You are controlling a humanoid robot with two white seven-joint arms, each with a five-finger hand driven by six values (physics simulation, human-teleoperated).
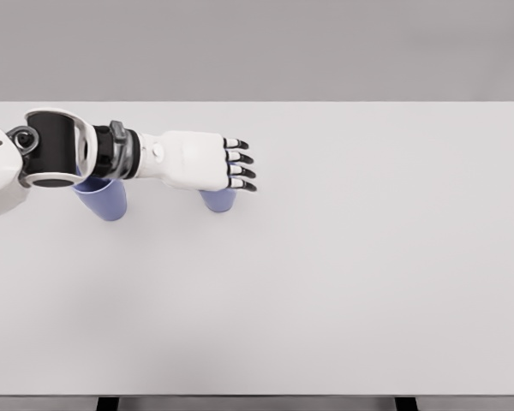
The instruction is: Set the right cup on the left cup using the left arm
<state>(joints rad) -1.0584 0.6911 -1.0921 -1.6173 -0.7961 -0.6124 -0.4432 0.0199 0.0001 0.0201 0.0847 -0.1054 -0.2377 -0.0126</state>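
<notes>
Two purple cups stand on the white table (343,274). The left cup (105,200) is partly hidden under my left forearm. Only the lower part of the right cup (218,201) shows beneath my left hand (238,164), which covers the cup's top. The fingers (242,172) reach over the cup's upper part, and a sliver of purple shows between them. The hand is open over this cup. I cannot tell whether the cup's base touches the table. My right arm is out of view.
The white table reaches the picture's edges at left and right, with its front edge near the bottom. A plain grey wall lies behind the table's far edge.
</notes>
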